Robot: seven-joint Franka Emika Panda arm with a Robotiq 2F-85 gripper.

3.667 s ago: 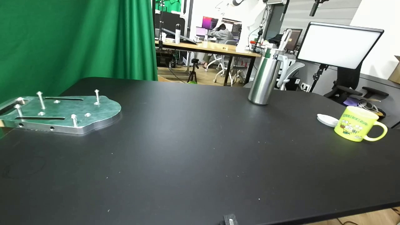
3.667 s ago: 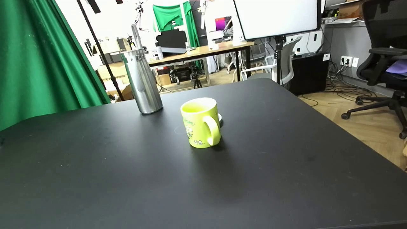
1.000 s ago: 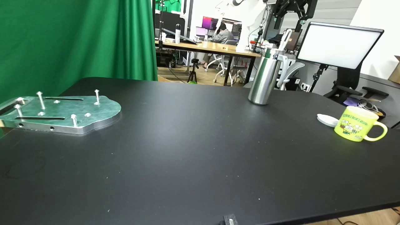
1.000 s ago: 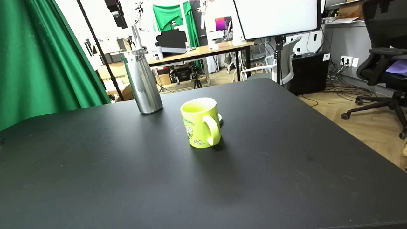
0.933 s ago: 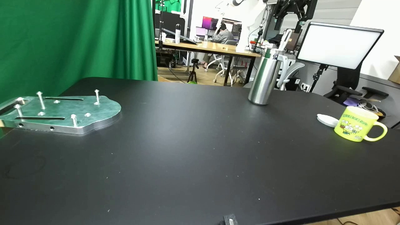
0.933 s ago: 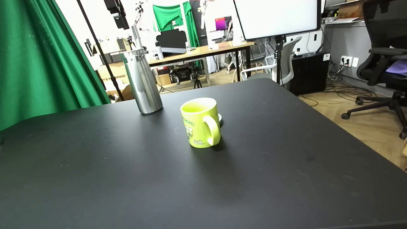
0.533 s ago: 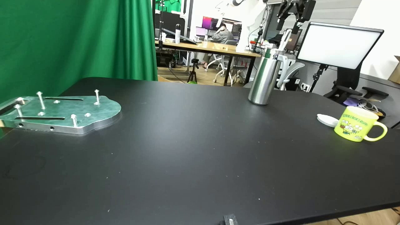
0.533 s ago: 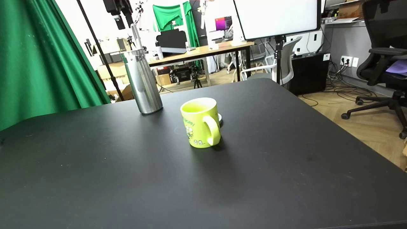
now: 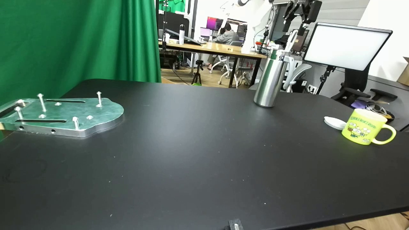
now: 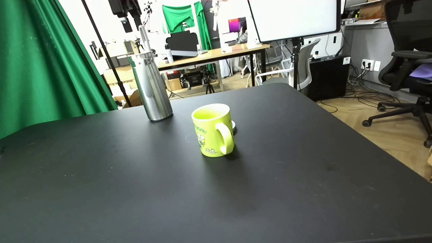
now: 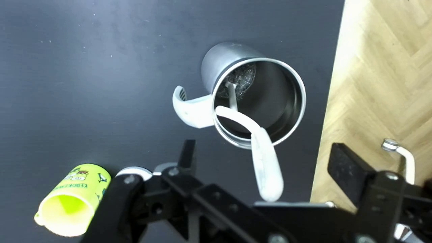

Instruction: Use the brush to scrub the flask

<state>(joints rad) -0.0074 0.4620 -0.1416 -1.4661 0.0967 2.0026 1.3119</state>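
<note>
Flask (image 9: 271, 82): shiny smooth metal. Brush (image 11: 260, 137): smooth plastic-looking handle (image 11: 267, 168), rough wiry head (image 11: 244, 77). Mug (image 10: 212, 133): glossy. Table (image 9: 191, 153): matt. Curtain (image 9: 80, 41): cloth.

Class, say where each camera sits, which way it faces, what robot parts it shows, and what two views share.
An exterior view: higher than the tabletop, facing across it, metal plate at left, flask near the far edge; fingers at upper right.
An exterior view: higher than the tabletop, facing the mug, flask farther back; fingers at upper left.
Wrist view: on the wrist, facing down at the flask, brush partly inside; parted fingers in the lower half.
Both exterior views share flask and mug.
</note>
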